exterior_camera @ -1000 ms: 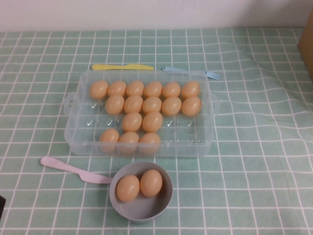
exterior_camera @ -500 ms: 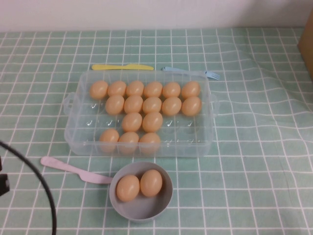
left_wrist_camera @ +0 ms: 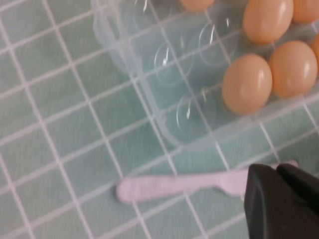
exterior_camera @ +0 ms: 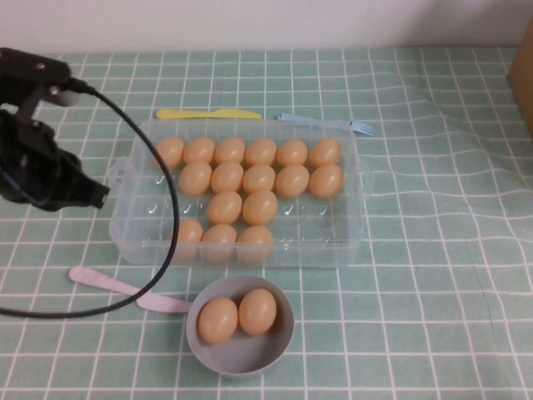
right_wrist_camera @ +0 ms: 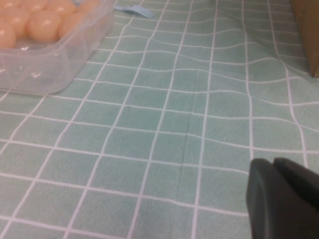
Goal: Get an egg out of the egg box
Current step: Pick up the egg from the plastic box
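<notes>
The clear plastic egg box [exterior_camera: 127,227] stands mid-table with several tan-orange eggs [exterior_camera: 260,207] in its cells. My left gripper [exterior_camera: 93,197] hangs above the cloth just left of the box, near its left handle, shut and empty. In the left wrist view its fingertips [left_wrist_camera: 276,170] are pressed together over the pink knife [left_wrist_camera: 169,186], with the box corner [left_wrist_camera: 124,50] and eggs [left_wrist_camera: 246,83] beyond. My right gripper [right_wrist_camera: 276,165] is shut and empty low over the cloth, right of the box [right_wrist_camera: 50,69]; it is out of the high view.
A grey bowl [exterior_camera: 279,346] with two eggs sits in front of the box. A pink knife [exterior_camera: 117,287] lies at front left, under the left arm's cable. A yellow knife [exterior_camera: 208,114] and blue fork [exterior_camera: 333,122] lie behind the box. A cardboard box [exterior_camera: 523,75] stands at far right.
My left arm has swung up into the high view from the lower left and now hangs beside the box's left end. The eggs, box and bowl have not moved.
</notes>
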{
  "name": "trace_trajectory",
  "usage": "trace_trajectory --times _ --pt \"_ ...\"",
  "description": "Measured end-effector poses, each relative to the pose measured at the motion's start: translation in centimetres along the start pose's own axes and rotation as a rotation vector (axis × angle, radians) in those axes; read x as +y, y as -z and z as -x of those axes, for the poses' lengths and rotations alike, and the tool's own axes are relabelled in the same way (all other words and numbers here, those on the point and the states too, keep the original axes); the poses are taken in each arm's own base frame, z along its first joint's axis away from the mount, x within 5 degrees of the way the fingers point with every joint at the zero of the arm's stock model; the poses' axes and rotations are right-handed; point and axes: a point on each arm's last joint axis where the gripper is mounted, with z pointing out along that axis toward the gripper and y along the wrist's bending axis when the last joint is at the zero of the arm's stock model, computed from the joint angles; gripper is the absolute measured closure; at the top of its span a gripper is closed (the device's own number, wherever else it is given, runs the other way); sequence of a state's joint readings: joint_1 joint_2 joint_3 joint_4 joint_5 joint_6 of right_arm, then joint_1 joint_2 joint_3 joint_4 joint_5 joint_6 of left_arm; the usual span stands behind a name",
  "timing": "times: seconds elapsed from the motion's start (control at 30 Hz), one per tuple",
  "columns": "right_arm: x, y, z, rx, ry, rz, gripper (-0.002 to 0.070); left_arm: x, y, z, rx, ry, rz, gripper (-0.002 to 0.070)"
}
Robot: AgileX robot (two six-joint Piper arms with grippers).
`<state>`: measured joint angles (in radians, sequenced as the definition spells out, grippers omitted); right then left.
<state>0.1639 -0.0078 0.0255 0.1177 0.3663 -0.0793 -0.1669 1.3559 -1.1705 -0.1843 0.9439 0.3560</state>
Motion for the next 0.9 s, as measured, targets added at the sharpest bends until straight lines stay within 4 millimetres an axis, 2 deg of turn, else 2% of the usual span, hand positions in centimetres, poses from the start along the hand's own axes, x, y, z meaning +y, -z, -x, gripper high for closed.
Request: trace_trajectory --times 0.17,0.27,0.47,0.63,0.9 --pt "0.0 0.0 0.0 0.000 0.000 0.000 0.0694 -0.3 -2.7 3.8 0.017 -0.059 -0.036 0.0680" --pt "0.0 0.0 0.0 0.000 0.000 0.000 0.0694 -1.3 -4.0 6.1 0.027 -0.117 -0.050 0.0680" --pt "0.0 0.0 0.0 0.000 0.000 0.000 0.0694 -3.2 -6.6 9.2 0.076 -0.220 -0.052 0.0680" --pt "0.0 0.0 0.0 0.000 0.000 0.000 0.0694 -3.4 -8.5 10.3 0.136 -0.229 -0.055 0.0680" --pt "0.0 0.0 0.0 0.000 0.000 0.000 0.0694 -3.2 -11.8 10.5 0.207 -0.226 -0.062 0.0679"
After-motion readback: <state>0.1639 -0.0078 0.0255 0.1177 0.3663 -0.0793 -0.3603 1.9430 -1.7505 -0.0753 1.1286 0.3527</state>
